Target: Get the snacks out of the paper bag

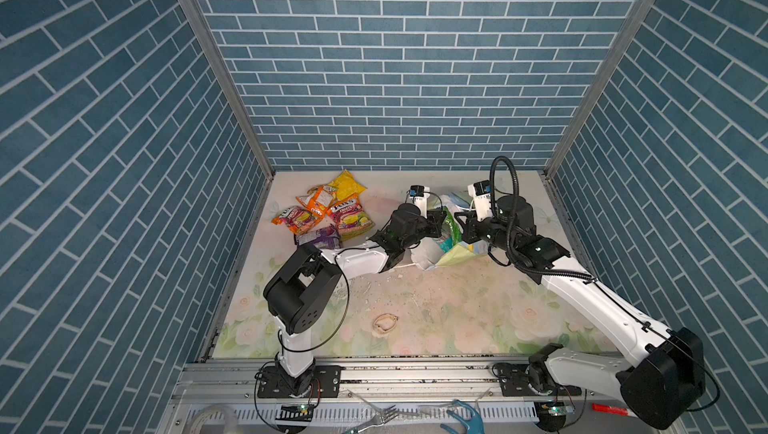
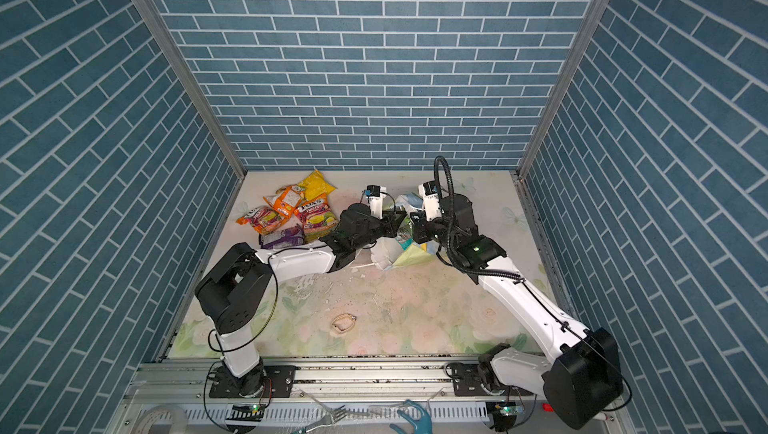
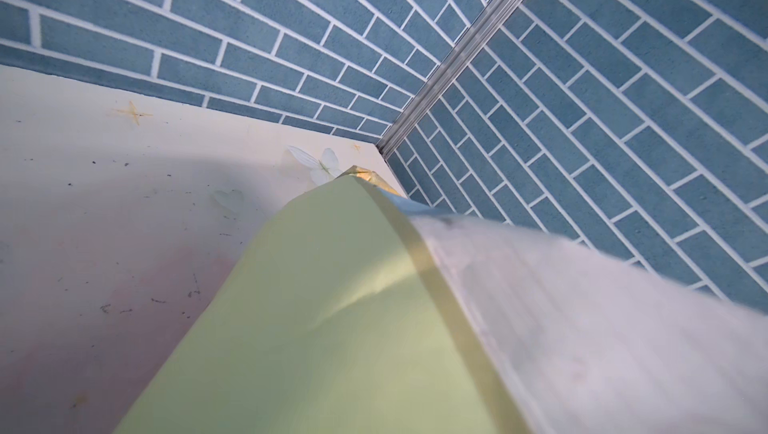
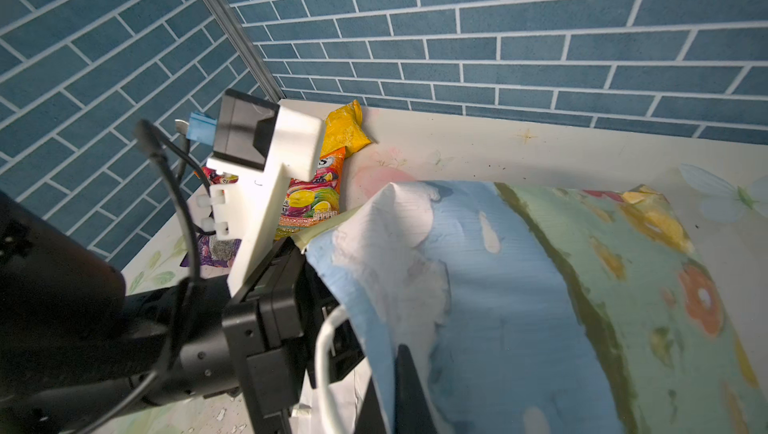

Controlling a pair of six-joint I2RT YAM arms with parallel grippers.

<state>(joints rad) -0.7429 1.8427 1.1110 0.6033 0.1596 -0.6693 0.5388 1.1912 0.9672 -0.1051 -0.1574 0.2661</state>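
Pinches the wall of the paper bag (image 4: 498, 286) with the right claw (image 1: 462, 222), shut tight: 1 dark finger (image 4: 405, 382) against the blue print, the other behind the paper. Faces it with the left claw (image 1: 441, 219), closed right down as well, at the bag's mouth. Cannot tell what, if anything, sits in that pinch, with the fingertips buried under a pale-green panel. Between the 2 claws, a mostly covered green packet (image 1: 452, 226). Well apart beyond the left claw, away from the right: 5 loose snacks (image 1: 320, 203).
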